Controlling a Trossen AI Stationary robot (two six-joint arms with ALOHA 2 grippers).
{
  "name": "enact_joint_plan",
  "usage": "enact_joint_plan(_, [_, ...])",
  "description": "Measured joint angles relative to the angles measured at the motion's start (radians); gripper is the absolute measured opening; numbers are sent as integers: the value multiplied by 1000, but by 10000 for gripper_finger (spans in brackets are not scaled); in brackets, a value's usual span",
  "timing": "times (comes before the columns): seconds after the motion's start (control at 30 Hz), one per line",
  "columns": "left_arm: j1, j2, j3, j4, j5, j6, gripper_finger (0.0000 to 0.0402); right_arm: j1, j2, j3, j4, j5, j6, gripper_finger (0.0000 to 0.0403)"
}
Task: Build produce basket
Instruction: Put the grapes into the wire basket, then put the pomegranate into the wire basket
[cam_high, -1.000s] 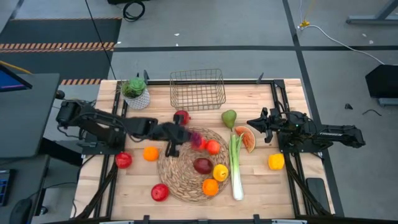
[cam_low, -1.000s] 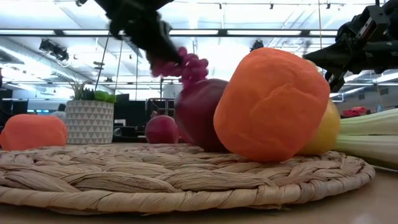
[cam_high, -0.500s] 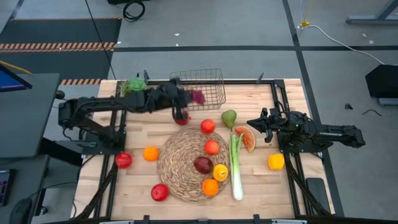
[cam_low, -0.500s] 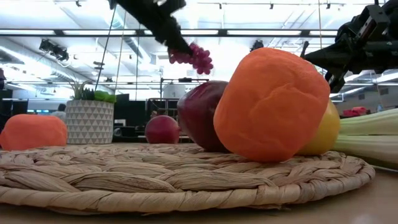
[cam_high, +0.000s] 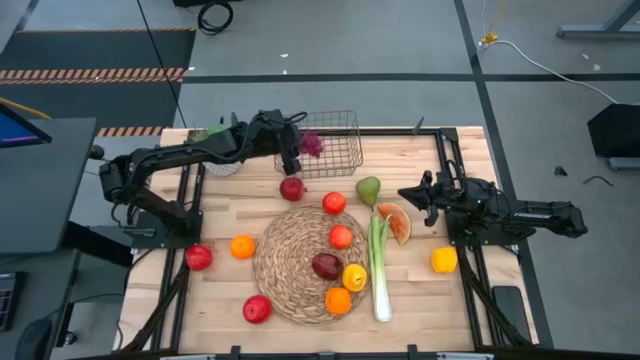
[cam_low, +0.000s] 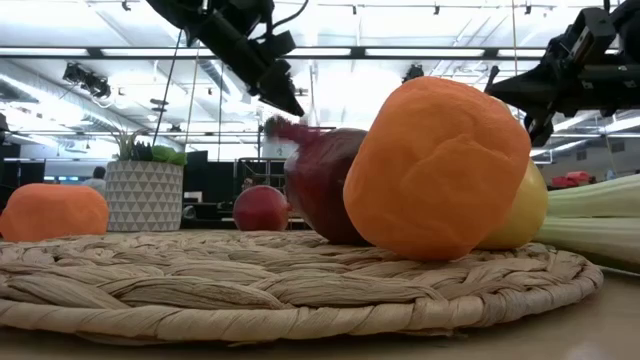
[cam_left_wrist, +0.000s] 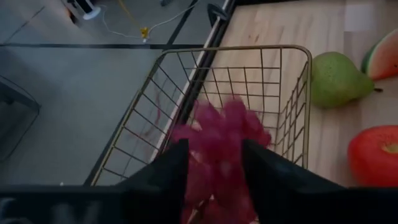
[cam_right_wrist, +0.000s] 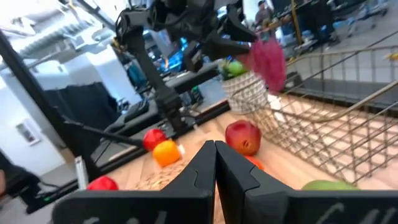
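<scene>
We see our left tool (cam_left_wrist: 214, 168), fingers parted, with the blurred purple grape bunch (cam_left_wrist: 221, 140) between them over the dark wire-grid basket (cam_high: 318, 145) at the tabletop's (cam_high: 450, 310) far edge.

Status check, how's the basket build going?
Left gripper over basket, jaws opening, grapes dropping. Right gripper shut, waiting by watermelon. Nothing in the way.
</scene>
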Motion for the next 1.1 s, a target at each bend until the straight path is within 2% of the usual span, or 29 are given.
enact_joint_plan(0.13, [-6, 5, 0, 2, -6, -5, 222, 0, 0, 0, -2, 46, -48, 14])
enact_joint_plan(0.3, [-6, 5, 0, -32, -4, -59, 267, 0, 0, 0, -5, 59, -68, 14])
enact_joint_plan(0.5, [-43, 17, 0, -127, 154, -76, 280, 0, 0, 0, -23, 66, -66, 14])
enact_joint_plan(0.6, [-85, 48, 0, -152, 158, -31, 275, 0, 0, 0, -23, 71, -66, 14])
enact_joint_plan(0.7, [-138, 94, 0, -159, 111, 26, 270, 0, 0, 0, -23, 71, -61, 14])
enact_joint_plan(0.9, [-242, 193, 0, -233, -85, 94, 262, 0, 0, 0, -35, 70, -54, 14])
enact_joint_plan(1.1, [-288, 222, 0, -330, -179, -12, 261, 0, 0, 0, -42, 67, -54, 14])
